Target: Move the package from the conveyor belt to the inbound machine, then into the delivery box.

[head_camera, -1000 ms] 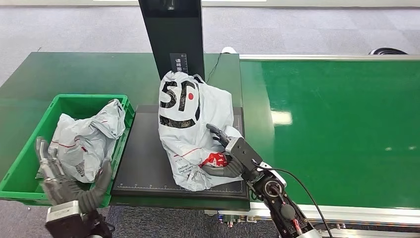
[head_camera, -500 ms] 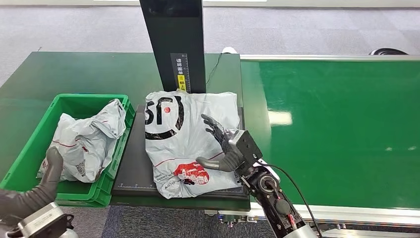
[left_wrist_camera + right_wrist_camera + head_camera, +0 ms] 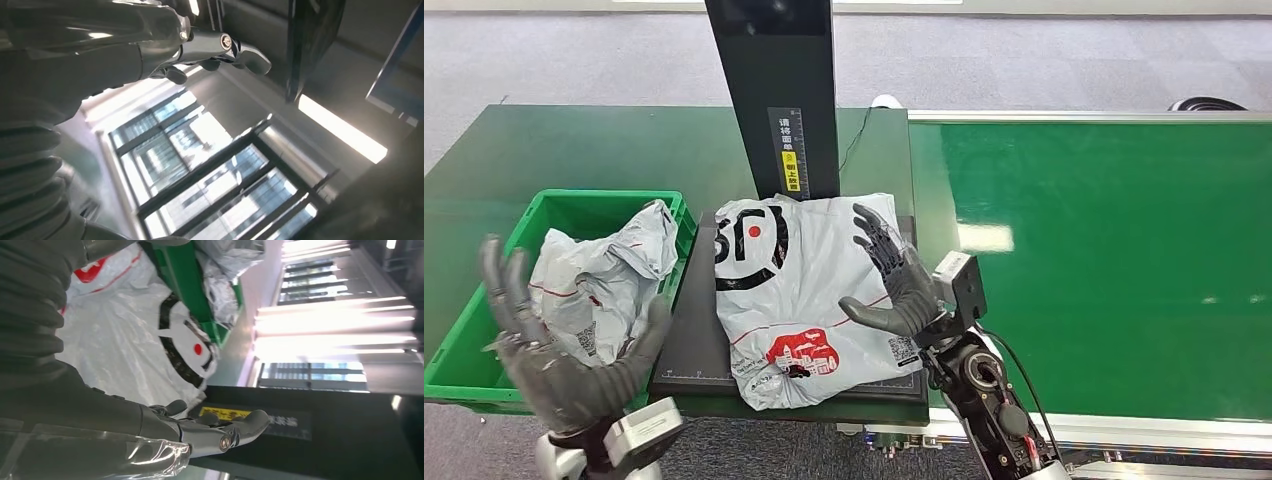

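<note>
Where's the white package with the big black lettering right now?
In the head view the white package lies flat on the black platform at the foot of the dark column, between the green bin and the conveyor belt.

Dark grey hands [image 3: 574,375] with thick thumbs; silver wrist cuffs; black cable [image 3: 1036,385] looping along the right forearm.

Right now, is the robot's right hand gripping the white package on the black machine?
No, the right hand is open with fingers spread, while the package lies flat on the black platform.
</note>
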You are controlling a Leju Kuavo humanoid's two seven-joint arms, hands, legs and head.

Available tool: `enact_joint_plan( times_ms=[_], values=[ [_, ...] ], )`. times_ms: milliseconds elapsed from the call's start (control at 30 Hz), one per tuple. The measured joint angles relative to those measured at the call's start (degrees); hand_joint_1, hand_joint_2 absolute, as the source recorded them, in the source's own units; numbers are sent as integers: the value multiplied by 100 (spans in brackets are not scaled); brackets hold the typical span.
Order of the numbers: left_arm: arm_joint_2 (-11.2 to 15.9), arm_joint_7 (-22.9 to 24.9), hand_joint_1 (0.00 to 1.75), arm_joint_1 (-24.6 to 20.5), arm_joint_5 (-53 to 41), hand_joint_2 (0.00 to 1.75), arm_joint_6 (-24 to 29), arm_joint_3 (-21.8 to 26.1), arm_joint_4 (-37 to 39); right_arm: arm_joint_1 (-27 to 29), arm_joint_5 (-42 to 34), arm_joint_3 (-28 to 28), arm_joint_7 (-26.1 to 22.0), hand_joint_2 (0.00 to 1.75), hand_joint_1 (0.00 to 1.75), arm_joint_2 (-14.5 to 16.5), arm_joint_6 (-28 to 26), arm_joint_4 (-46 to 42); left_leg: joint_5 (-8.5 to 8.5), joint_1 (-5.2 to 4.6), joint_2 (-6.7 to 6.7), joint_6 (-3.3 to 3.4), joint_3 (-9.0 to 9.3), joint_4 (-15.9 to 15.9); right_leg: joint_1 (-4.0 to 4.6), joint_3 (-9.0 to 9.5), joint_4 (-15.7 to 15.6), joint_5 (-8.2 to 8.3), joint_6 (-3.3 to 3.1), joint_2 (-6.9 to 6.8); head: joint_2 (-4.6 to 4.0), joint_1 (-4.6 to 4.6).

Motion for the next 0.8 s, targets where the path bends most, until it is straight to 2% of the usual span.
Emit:
enact_joint_plan(
  times_ms=[133,233,367,500,800],
  values=[
    [481,1572,0,-393,-796,175,-232,-1100,682,-55,-248,-200,82,175,0,-45,-121,-225,1,0,-1,1,0,1,-1,3,0,3,0,-1,0,-1],
    [824,2049,0,-651,-840,175,-532,-1859,1208,-64,-333,-386,119,175,0,-120,-184,-376,1,0,2,1,1,1,-1,3,0,3,0,1,0,-1],
    [1168,2183,0,-930,-702,175,-954,-2560,1820,16,-393,-625,118,175,0,-221,-213,-546,1,0,1,1,-1,1,0,1,0,3,0,1,0,-1],
    [1391,2211,0,-1120,-568,175,-1377,-3031,2296,208,-404,-834,75,175,0,-298,-203,-688,-1,0,2,1,-4,0,0,-1,0,2,0,1,0,-2],
    [1672,2215,0,-1450,-89,175,-2156,-3725,3233,341,-498,-1142,145,175,0,-341,-40,-801,1,0,1,2,-3,0,0,1,0,3,0,1,0,-1]
  ],
)
